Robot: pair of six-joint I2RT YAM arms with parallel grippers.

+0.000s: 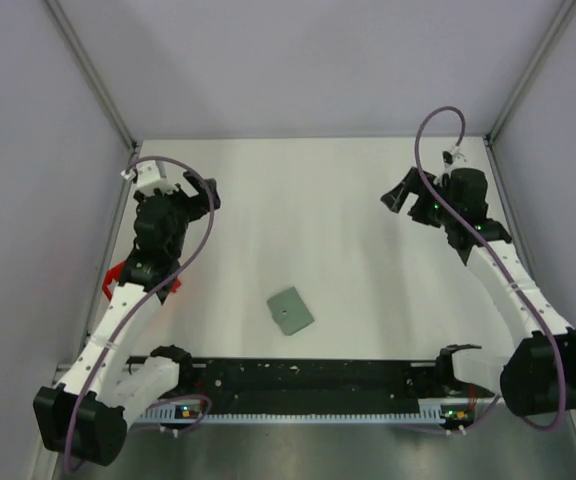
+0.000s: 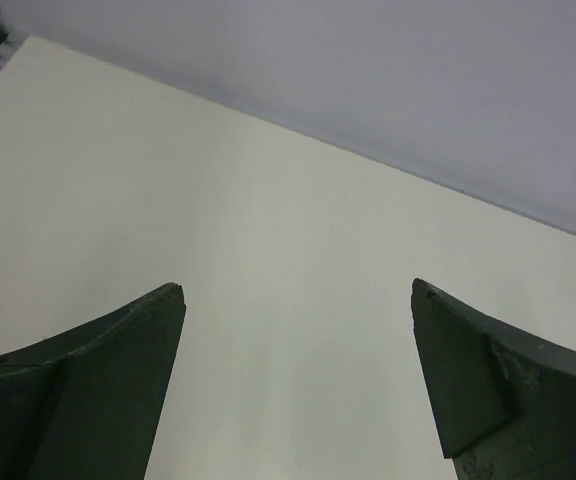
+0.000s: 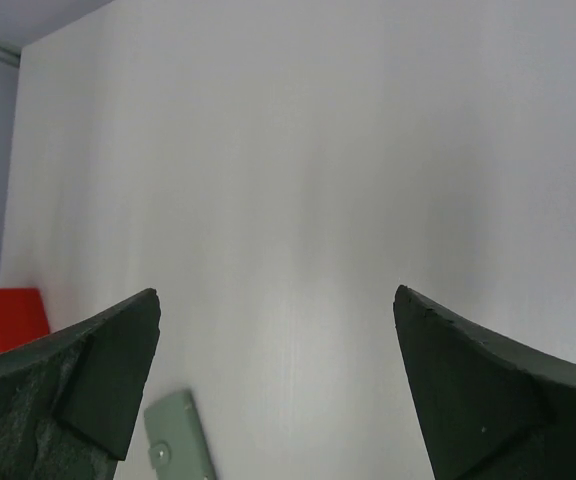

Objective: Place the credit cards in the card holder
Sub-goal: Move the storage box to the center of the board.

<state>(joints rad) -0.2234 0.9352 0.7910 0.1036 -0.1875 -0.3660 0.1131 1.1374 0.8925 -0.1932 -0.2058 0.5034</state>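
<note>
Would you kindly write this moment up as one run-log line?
left pincer: open, empty | right pincer: open, empty | card holder: folded, on table, not held | cards: not clearly visible

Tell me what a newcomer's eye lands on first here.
The grey-green card holder lies closed and alone near the front edge of the white table. A red bin peeks out from under the left arm at the left edge. The left gripper and right gripper both hang open and empty.
</note>
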